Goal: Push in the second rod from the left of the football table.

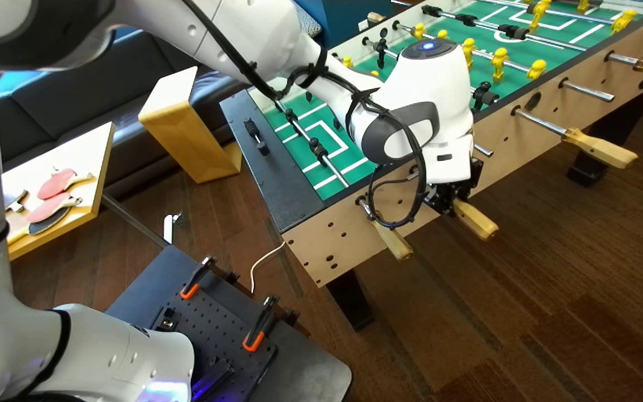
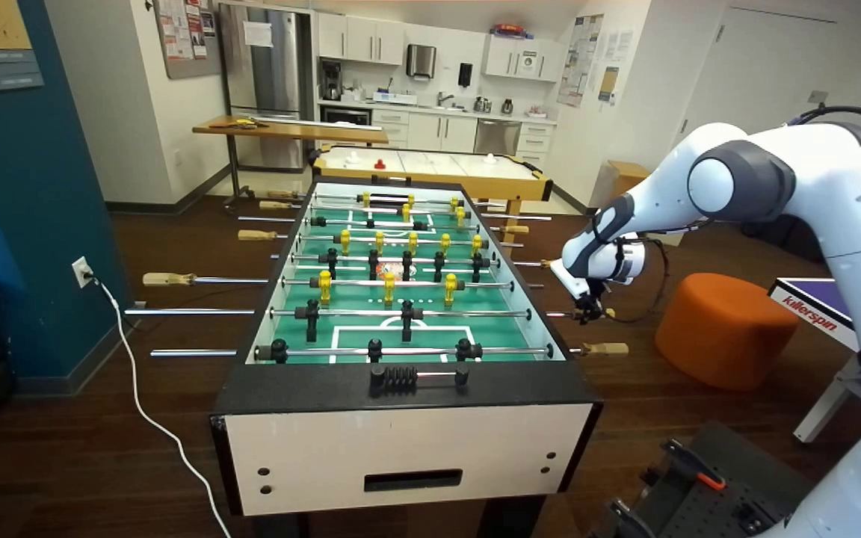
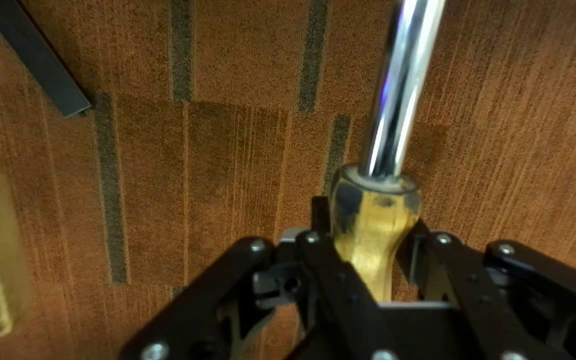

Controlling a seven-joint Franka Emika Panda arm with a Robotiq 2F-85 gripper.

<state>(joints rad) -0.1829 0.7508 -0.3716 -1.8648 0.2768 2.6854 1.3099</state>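
Gripper [image 3: 371, 219] fills six o'clock in the wrist view, a black finger [image 3: 321, 216] on each side of a tan wooden handle [image 3: 375, 240]; the inner faces are mostly hidden, but it appears to be pinching the wood close below the handle's rounded top end. From there the silver second rod [image 3: 403, 100] runs off between twelve and one o'clock.

In an exterior view the same handle sticks out past the gripper toward half past four. The leftmost handle [image 1: 393, 240] is near the gripper, at eight o'clock; a farther handle [image 1: 600, 148] stands well apart, between two and three.

In an exterior view the second rod juts from the long side of the football table [image 2: 326, 441], its bare metal showing at nine o'clock from the gripper. Yellow figures [image 2: 389, 288] and black figures [image 2: 406, 321] show over the green pitch [image 2: 501, 332].

An orange stool [image 2: 722, 329] stands between three and four o'clock from the gripper. At twelve o'clock, beyond the football table, is a white-topped game table [image 2: 442, 161]. Farthest is a steel refrigerator [image 2: 273, 90], between ten and eleven.
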